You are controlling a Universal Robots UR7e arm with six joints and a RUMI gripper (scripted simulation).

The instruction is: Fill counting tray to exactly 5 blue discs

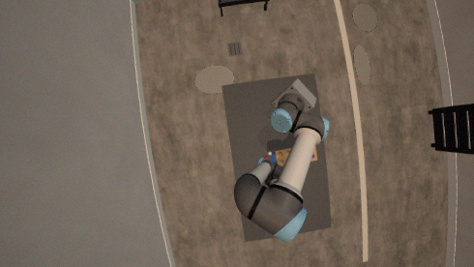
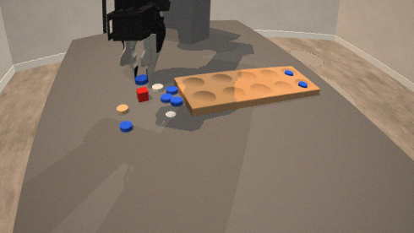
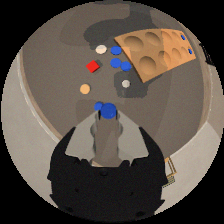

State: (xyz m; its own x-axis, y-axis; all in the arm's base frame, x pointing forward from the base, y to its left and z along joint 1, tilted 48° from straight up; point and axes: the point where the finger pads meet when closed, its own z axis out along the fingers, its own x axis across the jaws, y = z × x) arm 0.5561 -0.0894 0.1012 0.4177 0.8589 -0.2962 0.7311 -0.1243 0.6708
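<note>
My gripper (image 2: pixel 142 72) (image 3: pixel 108 110) is shut on a blue disc (image 2: pixel 141 79) (image 3: pixel 109 110) and holds it above the table, left of the tray. The orange counting tray (image 2: pixel 253 100) (image 3: pixel 129 44) lies to the right with two blue discs (image 2: pixel 288 73) (image 2: pixel 302 84) (image 3: pixel 183 37) (image 3: pixel 190 51) in its far-end pockets; the other pockets are empty. Three loose blue discs (image 2: pixel 171 89) (image 2: pixel 166 98) (image 2: pixel 177 101) (image 3: pixel 116 50) (image 3: pixel 116 62) (image 3: pixel 126 66) lie near the tray's left end. Another blue disc (image 2: pixel 125 126) (image 3: pixel 98 106) lies on the table nearer the front.
A red cube (image 2: pixel 143 94) (image 3: pixel 92 66), two white discs (image 2: pixel 157 87) (image 2: pixel 171 114) (image 3: pixel 101 49) (image 3: pixel 126 83) and an orange disc (image 2: pixel 122 109) (image 3: pixel 85 88) lie among the loose discs. The arm's base stands at the back of the table.
</note>
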